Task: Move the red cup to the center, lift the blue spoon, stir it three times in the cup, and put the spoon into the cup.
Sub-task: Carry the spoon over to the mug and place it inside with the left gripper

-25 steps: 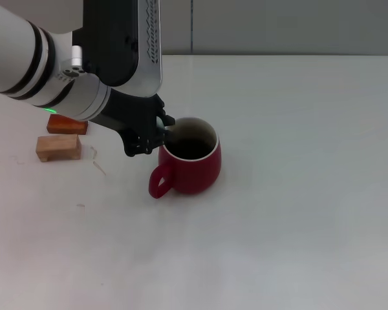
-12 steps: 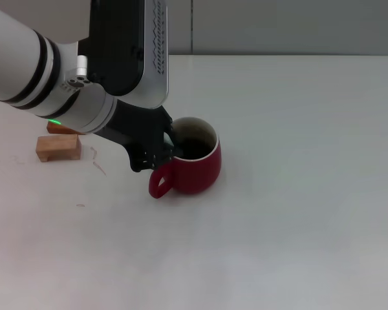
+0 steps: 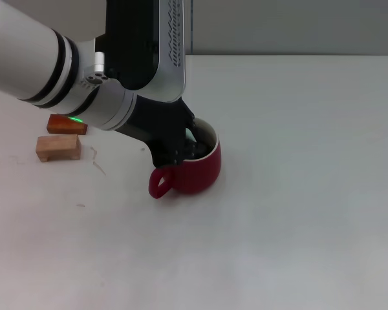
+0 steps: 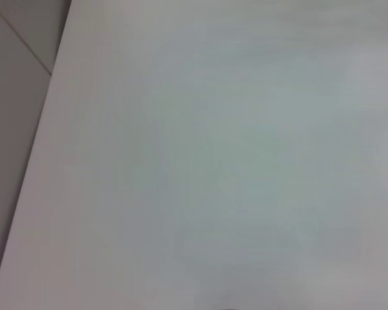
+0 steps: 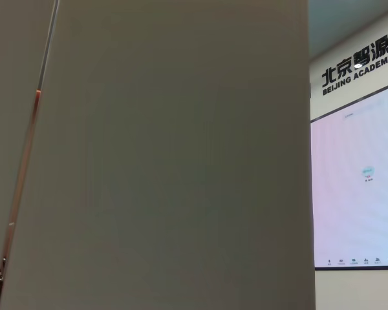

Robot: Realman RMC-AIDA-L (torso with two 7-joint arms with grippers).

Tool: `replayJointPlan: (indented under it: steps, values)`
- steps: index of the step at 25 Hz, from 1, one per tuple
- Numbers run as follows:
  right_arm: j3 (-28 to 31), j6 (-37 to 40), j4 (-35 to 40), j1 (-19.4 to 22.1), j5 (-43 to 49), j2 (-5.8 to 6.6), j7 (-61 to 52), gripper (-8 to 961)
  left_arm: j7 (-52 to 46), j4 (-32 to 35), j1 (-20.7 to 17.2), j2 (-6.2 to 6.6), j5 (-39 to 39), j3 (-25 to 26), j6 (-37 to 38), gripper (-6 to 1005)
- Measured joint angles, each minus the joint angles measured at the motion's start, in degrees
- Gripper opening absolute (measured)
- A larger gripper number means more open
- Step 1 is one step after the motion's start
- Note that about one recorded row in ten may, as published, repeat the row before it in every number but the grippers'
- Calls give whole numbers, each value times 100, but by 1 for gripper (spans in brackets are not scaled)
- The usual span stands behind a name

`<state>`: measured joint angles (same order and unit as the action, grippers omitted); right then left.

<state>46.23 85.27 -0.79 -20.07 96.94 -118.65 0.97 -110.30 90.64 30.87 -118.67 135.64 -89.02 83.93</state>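
The red cup [image 3: 199, 173] stands on the white table near the middle, its loop handle pointing toward the near left. My left gripper [image 3: 183, 144] hangs over the cup's left rim and reaches into its mouth, covering much of the dark inside. The blue spoon is partly visible, held between its fingers. The left wrist view holds only bare white tabletop [image 4: 233, 161]. My right gripper is out of view, and the right wrist view faces a wall and a screen away from the table.
Two small wooden blocks lie at the left: a tan one [image 3: 58, 147] and an orange-brown one [image 3: 67, 124] behind it. Bare white tabletop [image 3: 310, 194] stretches to the right of and in front of the cup.
My left arm has shifted right, carrying the gripper from just outside the cup's left rim to over its mouth. The cup has stayed in place.
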Motion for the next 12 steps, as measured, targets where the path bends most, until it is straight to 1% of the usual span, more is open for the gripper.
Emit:
replayJointPlan:
  steps: [6,12]
  values:
    - [0,-1,0,10,0,0,0,626,6,-155,-7,2,19,-167,-453,146]
    - [0,-13,7,1,0,3,0,626,-31,-158,-56,5,66,-187,-677,146]
